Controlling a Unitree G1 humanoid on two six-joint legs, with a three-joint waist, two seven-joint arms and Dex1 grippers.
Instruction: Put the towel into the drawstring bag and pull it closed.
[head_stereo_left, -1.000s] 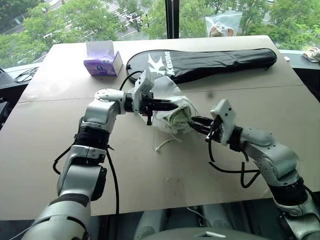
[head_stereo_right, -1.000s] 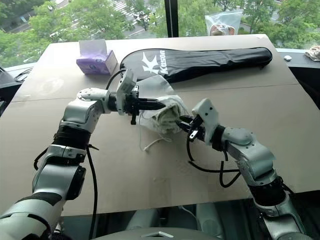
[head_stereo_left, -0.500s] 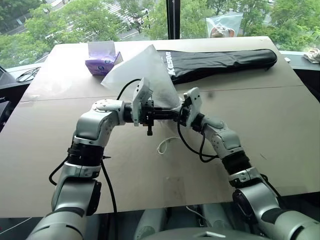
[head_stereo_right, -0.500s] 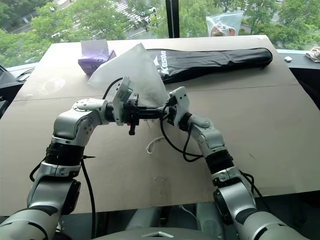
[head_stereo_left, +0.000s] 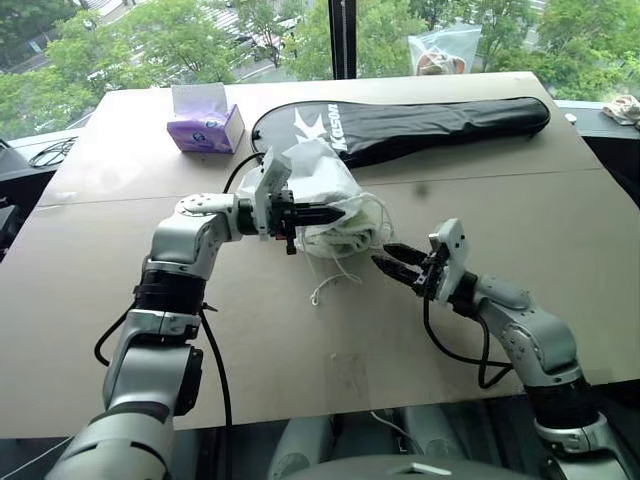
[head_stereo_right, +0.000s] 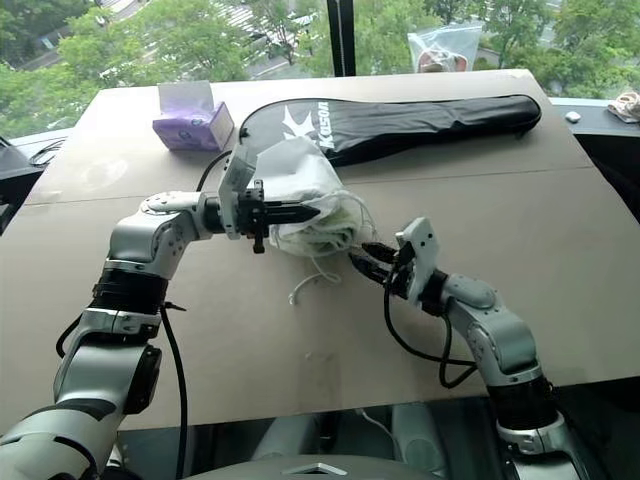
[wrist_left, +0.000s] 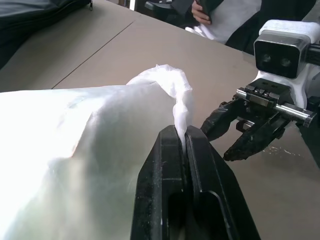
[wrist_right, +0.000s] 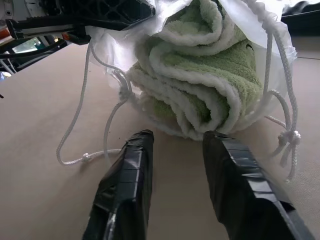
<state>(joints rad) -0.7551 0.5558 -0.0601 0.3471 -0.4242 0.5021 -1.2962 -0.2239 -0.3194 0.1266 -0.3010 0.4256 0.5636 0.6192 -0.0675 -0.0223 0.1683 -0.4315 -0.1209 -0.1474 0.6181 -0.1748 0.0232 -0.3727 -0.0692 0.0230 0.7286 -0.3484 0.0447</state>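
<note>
Tabletop (head_stereo_left: 560, 250) mostly bare, drawstring bag (head_stereo_left: 330, 195) apparently mid-table.

Bare table (head_stereo_left: 300, 370) lies open beside the right pincer (head_stereo_left: 398, 264); the drawstring bag (head_stereo_left: 335, 205) blocks ahead.

The bag (head_stereo_left: 325, 195) is placed near the middle of the table (head_stereo_left: 560, 230), with the towel (wrist_right: 200, 75) inside it at its open mouth. The left gripper (head_stereo_left: 335, 213) is found at the bag's left side, with an edge of the bag pinched between its fingers. The right gripper (head_stereo_left: 392, 260) is located just right of the bag, on the near side, apart from the towel. The cord (head_stereo_left: 325, 288) is laid on the table in front of the bag. Behind the bag the racket cover (head_stereo_left: 420, 120) is stretched across, and the tissue box (head_stereo_left: 205, 118) is set left of it.
</note>
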